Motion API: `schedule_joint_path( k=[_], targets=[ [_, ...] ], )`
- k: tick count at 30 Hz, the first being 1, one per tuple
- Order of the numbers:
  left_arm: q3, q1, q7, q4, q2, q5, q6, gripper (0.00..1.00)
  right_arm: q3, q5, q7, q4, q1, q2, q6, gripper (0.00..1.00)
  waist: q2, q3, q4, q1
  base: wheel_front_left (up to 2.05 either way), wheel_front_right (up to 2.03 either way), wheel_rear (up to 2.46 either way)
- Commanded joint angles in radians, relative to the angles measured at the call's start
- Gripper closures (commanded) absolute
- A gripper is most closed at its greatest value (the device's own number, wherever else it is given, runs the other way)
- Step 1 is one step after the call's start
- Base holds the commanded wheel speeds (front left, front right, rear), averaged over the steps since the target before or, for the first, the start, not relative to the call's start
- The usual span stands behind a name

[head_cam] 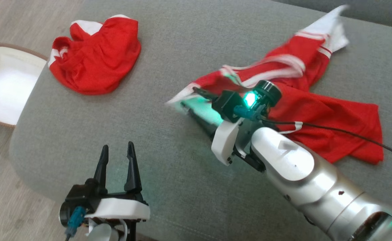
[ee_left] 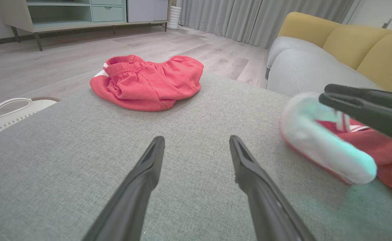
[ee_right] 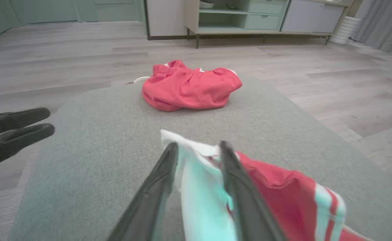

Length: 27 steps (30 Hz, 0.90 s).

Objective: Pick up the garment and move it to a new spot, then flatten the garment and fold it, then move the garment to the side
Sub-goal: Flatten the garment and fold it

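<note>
A red garment (head_cam: 316,110) with white stripes lies rumpled across the right half of the grey cushion (head_cam: 169,40). Its white hem (ee_right: 196,187) reaches toward the middle and looks blurred. My right gripper (head_cam: 188,97) is at that hem, jaws apart, with the white cloth lying between the fingers (ee_right: 164,174). From the left wrist, the hem (ee_left: 320,144) sits under the right gripper (ee_left: 326,93). My left gripper (head_cam: 117,150) stands open over bare cushion at the near left, nothing between its fingers (ee_left: 142,180).
A second red garment (head_cam: 95,57) lies crumpled at the cushion's far left corner. A white perforated basket (head_cam: 1,80) stands on the wooden floor beside the cushion's left edge. A sofa with yellow back cushions (ee_left: 350,40) stands beyond the right side.
</note>
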Motion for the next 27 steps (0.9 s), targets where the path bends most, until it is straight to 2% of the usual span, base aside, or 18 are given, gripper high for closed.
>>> schedule_joint_path(
  k=[1,6,14,23,27],
  targets=[
    [0.025,-0.031,-0.01,-0.035,0.002,-0.005,0.008,0.0,0.001,0.007,-0.015,-0.021,-0.023,0.023,0.007,0.0,0.0,0.002,-0.009,-0.0001,0.0,0.0,0.0],
    [0.033,-0.034,-0.01,-0.039,0.002,0.0,0.01,0.0,-0.058,-0.003,-0.091,-0.002,-0.042,0.023,0.007,0.0,0.0,-0.004,-0.06,-0.0001,0.0,0.0,0.0],
    [0.06,-0.031,-0.01,-0.038,0.002,0.036,-0.002,0.0,-0.282,-0.074,-0.172,0.023,-0.007,0.023,0.007,0.0,0.0,-0.067,-0.162,-0.0001,0.0,0.0,0.0],
    [0.072,0.013,-0.01,-0.026,0.002,0.055,-0.013,0.0,-0.555,-0.196,-0.194,-0.048,0.237,0.023,0.007,0.0,0.0,-0.151,-0.255,-0.0001,0.0,0.0,0.0],
    [0.071,0.03,-0.01,-0.021,0.002,0.057,-0.015,0.0,-0.636,-0.218,-0.195,-0.107,0.386,0.023,0.007,0.0,0.0,-0.174,-0.273,-0.0001,0.0,0.0,0.0]
  ],
)
